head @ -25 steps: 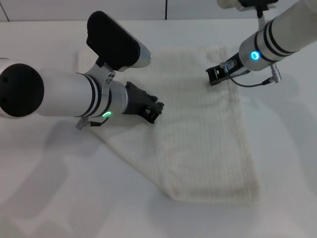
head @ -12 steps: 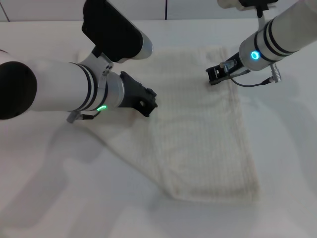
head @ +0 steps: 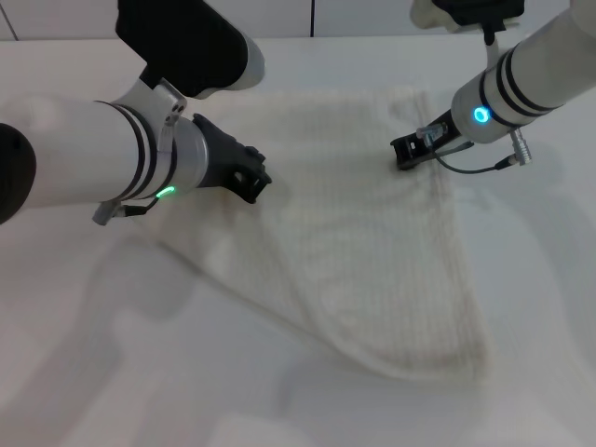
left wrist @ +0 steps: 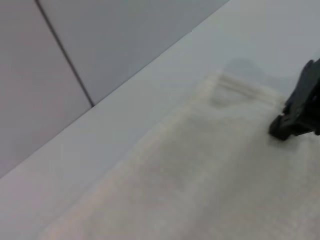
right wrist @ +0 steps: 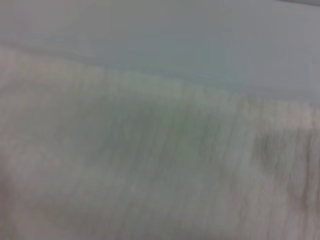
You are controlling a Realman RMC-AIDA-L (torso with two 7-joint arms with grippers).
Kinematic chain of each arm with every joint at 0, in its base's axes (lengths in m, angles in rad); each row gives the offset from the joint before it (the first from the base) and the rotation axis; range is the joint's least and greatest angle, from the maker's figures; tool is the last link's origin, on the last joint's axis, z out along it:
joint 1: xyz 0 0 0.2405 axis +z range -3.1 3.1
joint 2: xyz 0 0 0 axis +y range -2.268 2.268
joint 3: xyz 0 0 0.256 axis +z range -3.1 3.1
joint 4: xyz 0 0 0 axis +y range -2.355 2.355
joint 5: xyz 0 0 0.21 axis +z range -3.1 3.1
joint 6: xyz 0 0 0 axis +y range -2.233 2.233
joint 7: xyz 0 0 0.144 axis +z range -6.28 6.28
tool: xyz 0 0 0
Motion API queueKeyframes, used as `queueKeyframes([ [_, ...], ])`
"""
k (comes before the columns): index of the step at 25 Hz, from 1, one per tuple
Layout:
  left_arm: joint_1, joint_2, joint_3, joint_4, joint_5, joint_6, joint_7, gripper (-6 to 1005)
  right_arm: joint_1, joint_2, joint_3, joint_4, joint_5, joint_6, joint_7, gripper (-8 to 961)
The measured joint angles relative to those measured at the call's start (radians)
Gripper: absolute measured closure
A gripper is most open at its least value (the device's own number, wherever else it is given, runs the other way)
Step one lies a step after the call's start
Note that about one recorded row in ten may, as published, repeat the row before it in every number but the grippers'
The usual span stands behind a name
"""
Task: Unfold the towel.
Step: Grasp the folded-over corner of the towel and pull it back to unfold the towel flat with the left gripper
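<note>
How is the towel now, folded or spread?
Mostly spread: the towel lies as one wide sheet on the table; whether a fold remains, cannot tell.

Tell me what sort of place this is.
Probably a lab or test bench: a plain white table holding only a cream towel, pale panelled wall behind, left gripper above the cloth and right gripper on it.

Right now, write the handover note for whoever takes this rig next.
Left gripper: raised over the towel's left part; it is shut.
Right gripper: down at the towel's far right edge; grip unclear.
Towel: lies on the white table, spread wide at the far side, narrowing to the near right corner, with a diagonal edge running along its left side.
Done: towel looks largely opened out.
Left: probably flatten the diagonal left side fully, then withdraw both arms.
</note>
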Motion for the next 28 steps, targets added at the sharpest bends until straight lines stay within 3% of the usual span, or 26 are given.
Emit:
queueKeyframes([
  [14, -0.001, 0.000, 0.027, -0.105, 0.090, -0.244, -0.158, 972, -0.005, 0.000, -0.001, -0.001, 0.000, 0.001, 0.000, 953],
  [28, 0.037, 0.004, -0.058, -0.114, 0.093, -0.281, -0.197, 971, -0.009, 0.000, -0.001, -0.004, 0.000, 0.000, 0.000, 953],
])
